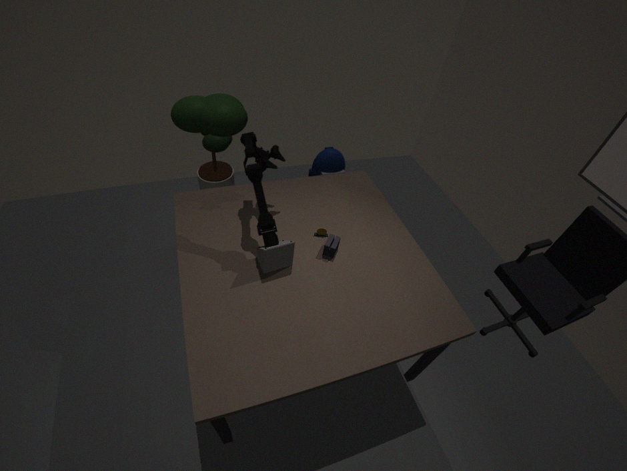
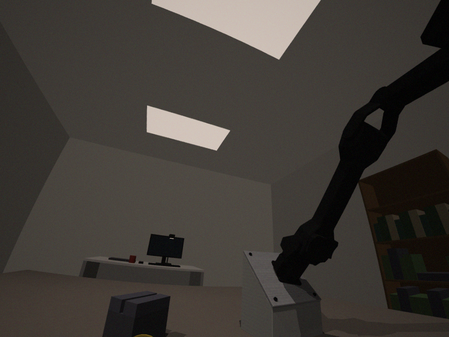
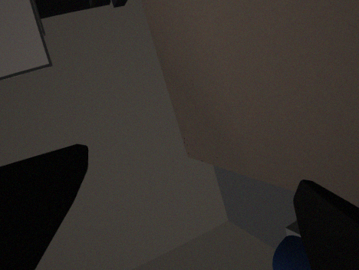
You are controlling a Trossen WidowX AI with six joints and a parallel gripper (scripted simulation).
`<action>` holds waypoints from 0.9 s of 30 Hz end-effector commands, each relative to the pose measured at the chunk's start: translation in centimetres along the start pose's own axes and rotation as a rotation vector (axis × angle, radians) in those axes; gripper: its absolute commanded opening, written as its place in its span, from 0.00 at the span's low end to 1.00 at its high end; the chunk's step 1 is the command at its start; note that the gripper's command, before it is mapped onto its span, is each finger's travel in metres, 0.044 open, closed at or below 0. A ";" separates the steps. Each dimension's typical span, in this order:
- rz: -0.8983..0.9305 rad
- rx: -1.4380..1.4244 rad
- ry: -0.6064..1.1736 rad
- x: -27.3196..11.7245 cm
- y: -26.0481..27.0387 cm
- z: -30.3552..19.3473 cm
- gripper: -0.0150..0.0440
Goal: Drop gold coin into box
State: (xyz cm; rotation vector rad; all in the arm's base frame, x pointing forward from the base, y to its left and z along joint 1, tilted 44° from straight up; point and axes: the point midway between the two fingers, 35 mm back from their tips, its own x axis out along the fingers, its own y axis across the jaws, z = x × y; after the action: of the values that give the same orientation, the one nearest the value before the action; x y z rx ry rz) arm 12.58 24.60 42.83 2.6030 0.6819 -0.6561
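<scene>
The gold coin [image 1: 321, 231] [image 2: 144, 335] stands on edge in the shallow dark-green holder [image 1: 321, 235], seen whole from the top; the exterior view catches only its upper rim, at the bottom border. Just beside the holder is the grey slotted box [image 1: 331, 245] [image 2: 139, 313], closed, with a narrow slot running across its lid. The coin is outside the box. Both coin holder and box sit on the tan surface [image 1: 314, 314] [image 2: 207, 308] [image 3: 268, 77].

Well apart from them, on the same surface, the black robot arm [image 1: 259, 195] [image 2: 335, 195] rises from a silver wedge-shaped base [image 1: 278, 257] [image 2: 255, 302]. The claw [image 1: 279, 159] [image 3: 194, 174] is raised above the surface, spread nearly as wide as it goes, with nothing between its two dark fingers.

Beyond the surface, the top view shows a potted tree [image 1: 215, 119], a blue rounded object [image 1: 329, 161] [image 3: 290, 253] and a black office chair [image 1: 544, 281]. The exterior view shows a white desk [image 2: 144, 266] with a monitor [image 2: 165, 246] and a red mug [image 2: 132, 258], and a wooden bookshelf [image 2: 369, 195] behind the arm.
</scene>
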 end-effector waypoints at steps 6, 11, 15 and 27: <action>0.048 0.436 -0.224 6.7 -0.8 2.9 0.67; 0.189 0.983 -0.461 13.9 0.2 7.1 0.53; 0.353 1.400 -0.599 18.2 1.9 10.5 0.53; 1.028 2.544 -0.913 25.6 7.7 20.8 0.53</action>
State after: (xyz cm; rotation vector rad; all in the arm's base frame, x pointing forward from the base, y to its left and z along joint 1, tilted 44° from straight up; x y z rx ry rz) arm 27.85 21.15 18.31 2.5759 -2.1409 -2.7087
